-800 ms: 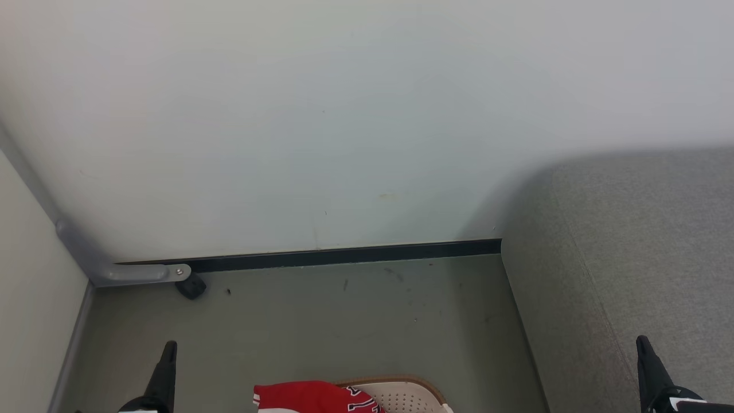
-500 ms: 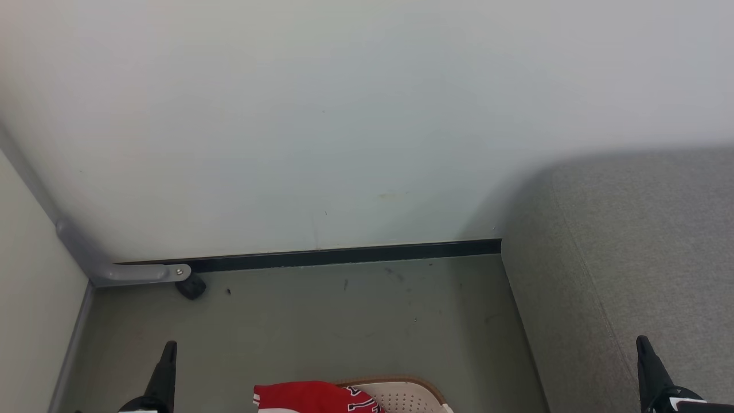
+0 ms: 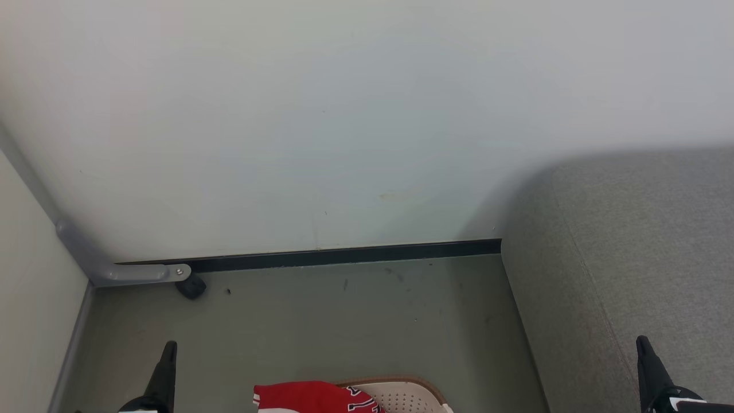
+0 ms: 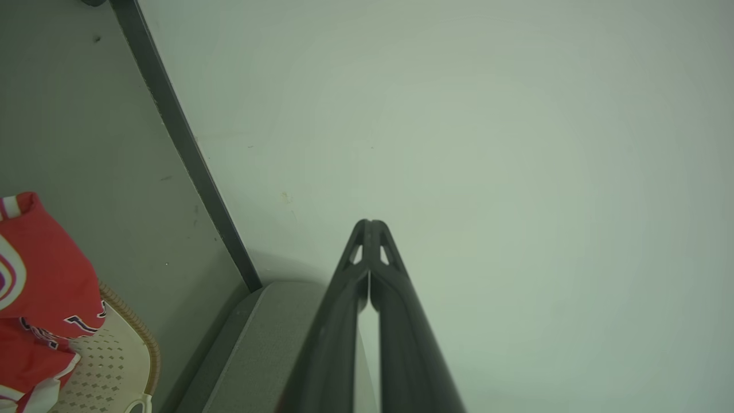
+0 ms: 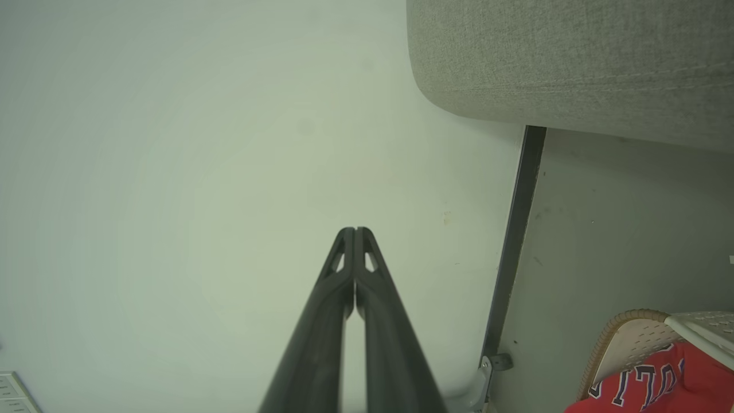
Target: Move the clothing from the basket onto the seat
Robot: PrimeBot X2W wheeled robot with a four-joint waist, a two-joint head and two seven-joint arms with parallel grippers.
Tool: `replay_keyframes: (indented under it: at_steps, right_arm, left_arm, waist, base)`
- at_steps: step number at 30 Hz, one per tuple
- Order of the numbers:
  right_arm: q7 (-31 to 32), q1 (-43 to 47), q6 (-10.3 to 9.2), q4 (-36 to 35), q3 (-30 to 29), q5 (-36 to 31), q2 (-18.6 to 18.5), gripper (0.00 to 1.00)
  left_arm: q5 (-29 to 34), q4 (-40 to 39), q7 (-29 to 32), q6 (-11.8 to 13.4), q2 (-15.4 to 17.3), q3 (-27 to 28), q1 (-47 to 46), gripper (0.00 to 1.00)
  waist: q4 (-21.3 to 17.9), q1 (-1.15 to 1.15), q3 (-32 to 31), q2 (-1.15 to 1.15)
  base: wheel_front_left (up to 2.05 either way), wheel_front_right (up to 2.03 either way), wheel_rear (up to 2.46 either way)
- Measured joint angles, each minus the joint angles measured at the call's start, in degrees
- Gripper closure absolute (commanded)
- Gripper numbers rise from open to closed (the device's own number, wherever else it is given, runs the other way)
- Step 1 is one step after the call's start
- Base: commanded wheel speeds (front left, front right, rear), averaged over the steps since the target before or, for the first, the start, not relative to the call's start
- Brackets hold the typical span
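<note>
Red clothing [image 3: 309, 397] with navy white-edged letters lies heaped in the cream perforated basket [image 3: 410, 393] with a brown rim, at the bottom middle of the head view. The grey fabric seat [image 3: 631, 241] fills the right side. My left gripper [image 3: 168, 351] stands left of the basket, over the floor, and my right gripper [image 3: 642, 345] stands over the seat. In the left wrist view my left gripper [image 4: 370, 223] has its fingertips pressed together, with the clothing [image 4: 40, 287] and basket [image 4: 123, 350] at lower left. My right gripper [image 5: 354, 232] is likewise shut and empty, with clothing [image 5: 659, 384] at lower right.
A pale wall [image 3: 287, 126] with a dark baseboard [image 3: 344, 255] closes the far side. A grey metal leg with a black caster [image 3: 190, 285] stands at the left corner by a side panel [image 3: 28, 298]. Grey-green floor [image 3: 321, 321] lies between baseboard and basket.
</note>
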Motion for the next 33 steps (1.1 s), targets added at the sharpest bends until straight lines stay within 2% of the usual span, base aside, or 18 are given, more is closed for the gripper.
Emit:
replay_keyframes:
  at_steps: [27,28,33]
  right_arm:
    - [0.0,0.0,0.0,0.0,0.0,0.0,0.0,1.0]
    - [0.0,0.0,0.0,0.0,0.0,0.0,0.0,0.0]
    - [-0.02,1.72,-0.11,2.43,0.29,-0.03,0.79,0.0]
  left_arm:
    - [0.0,0.0,0.0,0.0,0.0,0.0,0.0,1.0]
    - [0.0,0.0,0.0,0.0,0.0,0.0,0.0,0.0]
    - [0.0,2.58,-0.02,0.11,-0.67,-0.26,1.96,0.0]
  waist:
    - [0.0,0.0,0.0,0.0]
    - [0.0,0.0,0.0,0.0]
    - [0.0,0.0,0.0,0.0]
  base:
    - [0.0,0.0,0.0]
    - [0.0,0.0,0.0]
    - [0.0,0.0,0.0]
